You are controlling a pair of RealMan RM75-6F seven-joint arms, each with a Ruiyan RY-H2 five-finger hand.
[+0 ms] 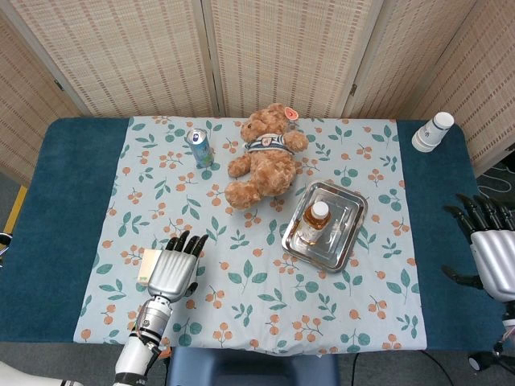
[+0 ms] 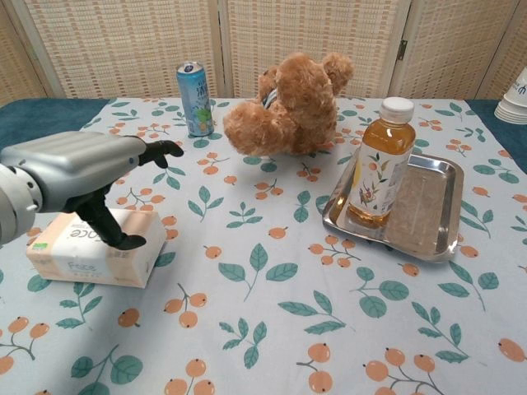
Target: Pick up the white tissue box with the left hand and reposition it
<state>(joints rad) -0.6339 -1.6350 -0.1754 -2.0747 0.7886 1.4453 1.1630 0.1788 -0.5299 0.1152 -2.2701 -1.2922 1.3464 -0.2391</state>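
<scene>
The white tissue box (image 2: 89, 252), printed "Face", lies flat on the floral cloth at the near left. My left hand (image 2: 76, 169) hovers right over it, fingers (image 2: 161, 149) stretched forward and apart, thumb (image 2: 108, 225) reaching down across the box's top. Whether the thumb touches the box I cannot tell. In the head view the left hand (image 1: 172, 270) covers most of the tissue box (image 1: 147, 264), leaving only its left end showing. My right hand (image 1: 492, 245) is open, fingers spread, off the table's right edge.
A teddy bear (image 1: 261, 157) lies mid-table with a blue can (image 1: 200, 147) to its left. A steel tray (image 1: 344, 239) holds a tea bottle (image 1: 315, 221) right of centre. Stacked paper cups (image 1: 433, 131) stand at the far right corner.
</scene>
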